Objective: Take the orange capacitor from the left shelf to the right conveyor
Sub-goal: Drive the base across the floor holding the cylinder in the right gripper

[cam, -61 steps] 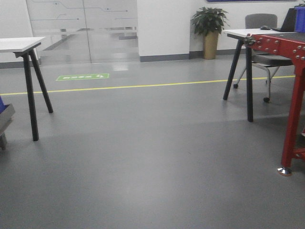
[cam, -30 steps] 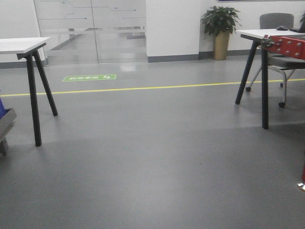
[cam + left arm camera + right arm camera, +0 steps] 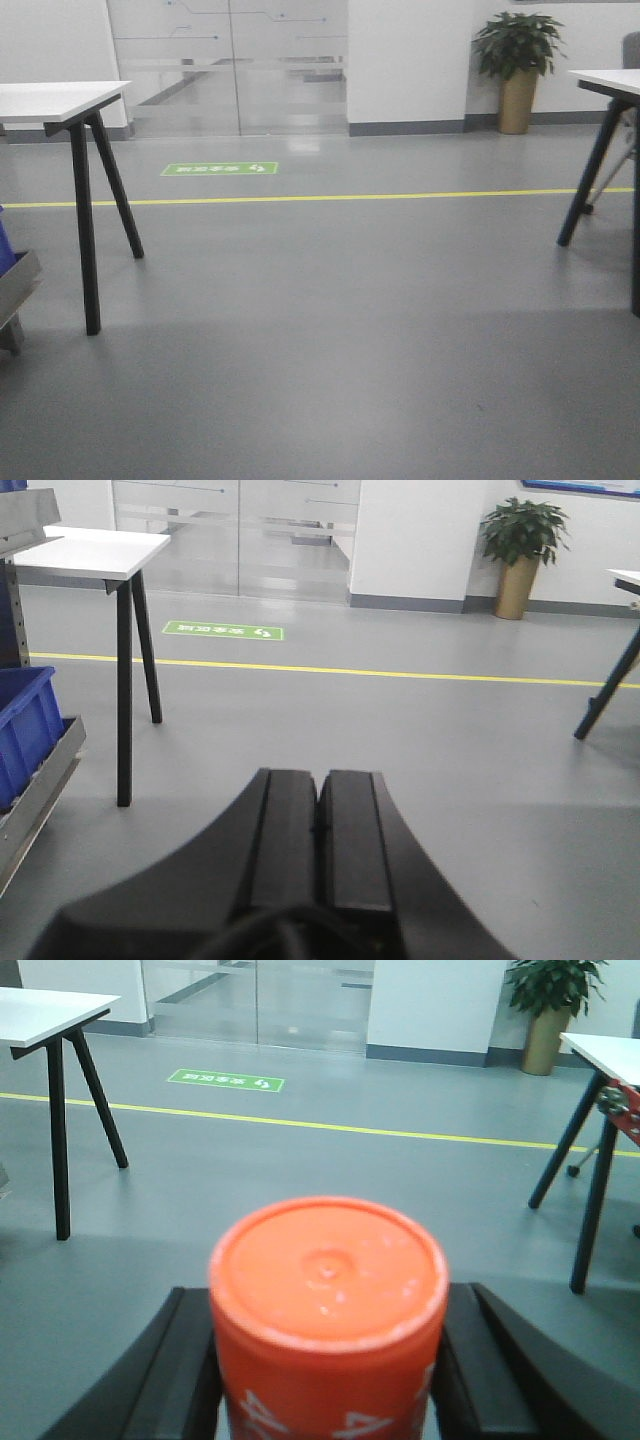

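The orange capacitor (image 3: 328, 1270) fills the bottom of the right wrist view, its flat end towards the camera and white print on its side. My right gripper (image 3: 327, 1310) is shut on it, one black finger against each side. In the left wrist view my left gripper (image 3: 320, 776) is shut, its pads pressed together with nothing between them. The left shelf shows as a steel rail (image 3: 45, 780) holding a blue bin (image 3: 22, 730) at the left edge, and as a sliver (image 3: 16, 285) in the front view. Only a red corner of the right conveyor (image 3: 624, 1110) shows, at the far right.
A white table with black legs (image 3: 85, 210) stands at the left and another (image 3: 600, 160) at the right. A yellow floor line (image 3: 330, 197) and a green floor sign (image 3: 220, 169) lie before the glass doors. A potted plant (image 3: 517, 70) stands at the back wall.
The front view has swung to the left: tables, plant and floor sign have slid rightward in the frame. The red conveyor frame has left that view on the right, and the chair all but a sliver.
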`<state>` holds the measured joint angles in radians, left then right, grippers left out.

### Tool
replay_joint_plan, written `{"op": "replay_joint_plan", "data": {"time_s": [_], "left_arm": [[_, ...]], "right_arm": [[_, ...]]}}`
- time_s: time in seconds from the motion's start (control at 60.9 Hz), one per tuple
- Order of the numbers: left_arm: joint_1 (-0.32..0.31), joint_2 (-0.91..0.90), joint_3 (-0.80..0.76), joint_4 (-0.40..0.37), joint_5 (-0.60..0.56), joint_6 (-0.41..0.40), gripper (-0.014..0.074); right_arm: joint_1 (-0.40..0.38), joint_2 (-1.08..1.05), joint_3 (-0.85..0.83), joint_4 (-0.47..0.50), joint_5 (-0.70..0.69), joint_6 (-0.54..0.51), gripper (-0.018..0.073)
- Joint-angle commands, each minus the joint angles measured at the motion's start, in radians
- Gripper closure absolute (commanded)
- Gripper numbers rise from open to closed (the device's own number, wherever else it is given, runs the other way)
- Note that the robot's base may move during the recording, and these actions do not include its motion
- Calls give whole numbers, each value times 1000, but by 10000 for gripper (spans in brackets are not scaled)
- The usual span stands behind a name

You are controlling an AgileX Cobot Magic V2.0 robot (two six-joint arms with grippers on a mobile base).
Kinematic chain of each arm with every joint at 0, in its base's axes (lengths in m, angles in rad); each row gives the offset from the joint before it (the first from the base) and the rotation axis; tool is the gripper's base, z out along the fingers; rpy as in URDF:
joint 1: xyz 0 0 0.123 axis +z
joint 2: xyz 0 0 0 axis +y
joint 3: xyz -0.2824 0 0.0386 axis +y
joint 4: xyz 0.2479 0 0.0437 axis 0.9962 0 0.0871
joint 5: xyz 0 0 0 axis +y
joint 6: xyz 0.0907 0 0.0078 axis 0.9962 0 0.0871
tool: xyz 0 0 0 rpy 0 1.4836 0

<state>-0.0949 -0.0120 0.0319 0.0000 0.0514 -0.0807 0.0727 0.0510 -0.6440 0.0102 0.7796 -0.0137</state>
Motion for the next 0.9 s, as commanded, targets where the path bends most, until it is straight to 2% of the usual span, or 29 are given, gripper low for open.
{"op": "replay_joint_plan", "data": {"time_s": [0.0, 0.886], "left_arm": [[-6, -19, -5, 0, -89, 0, 701], [-6, -19, -5, 0, -89, 0, 701]], "right_arm": [[0, 18, -22, -4, -92, -1, 463], [0, 18, -22, -4, -92, -1, 463]]}}
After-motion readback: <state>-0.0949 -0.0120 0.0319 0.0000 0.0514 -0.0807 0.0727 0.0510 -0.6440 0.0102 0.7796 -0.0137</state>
